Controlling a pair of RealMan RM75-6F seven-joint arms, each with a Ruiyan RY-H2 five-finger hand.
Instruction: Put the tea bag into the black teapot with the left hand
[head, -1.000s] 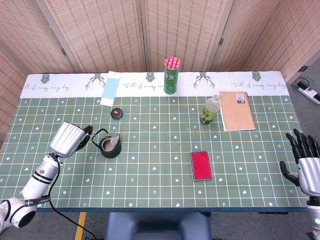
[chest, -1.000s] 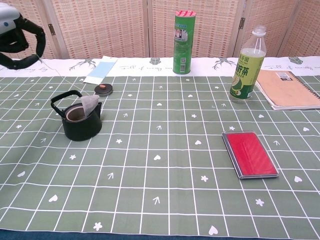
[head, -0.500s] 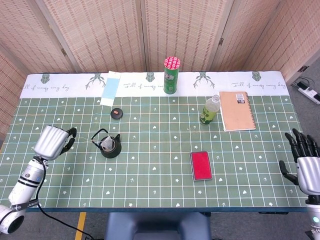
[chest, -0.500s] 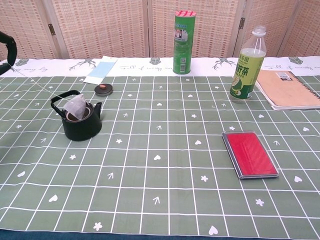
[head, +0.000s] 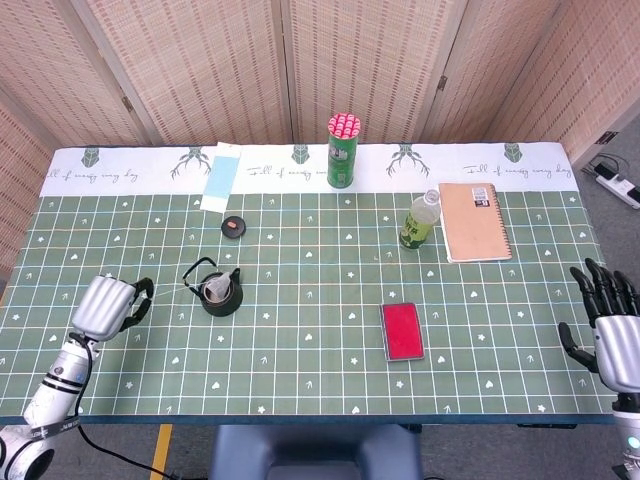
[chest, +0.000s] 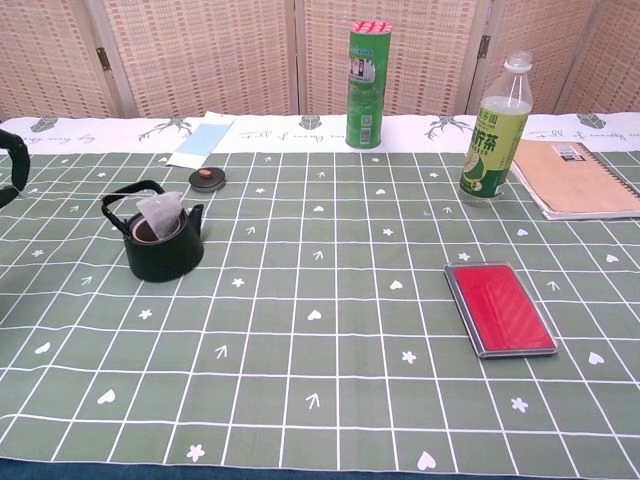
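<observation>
The black teapot (head: 219, 294) (chest: 160, 247) stands at the left of the green mat. The white tea bag (head: 214, 288) (chest: 161, 214) leans upright in its mouth, its top above the rim. A thin string runs from the tea bag leftward to my left hand (head: 105, 304), which hangs left of the pot with its fingers curled on the string. In the chest view only a dark edge of the left hand (chest: 12, 168) shows. My right hand (head: 608, 322) hovers at the table's right edge, fingers spread, holding nothing.
A small black lid (head: 233, 227) (chest: 207, 179) lies behind the teapot. A green canister (head: 342, 151), a green tea bottle (head: 420, 220), a brown notebook (head: 474, 221), a red case (head: 402, 331) and a blue card (head: 220, 176) are also on the mat.
My left hand has drawn away from the teapot to the left and down toward the table's front. The tea bag has settled into the pot's mouth. The right hand has not moved.
</observation>
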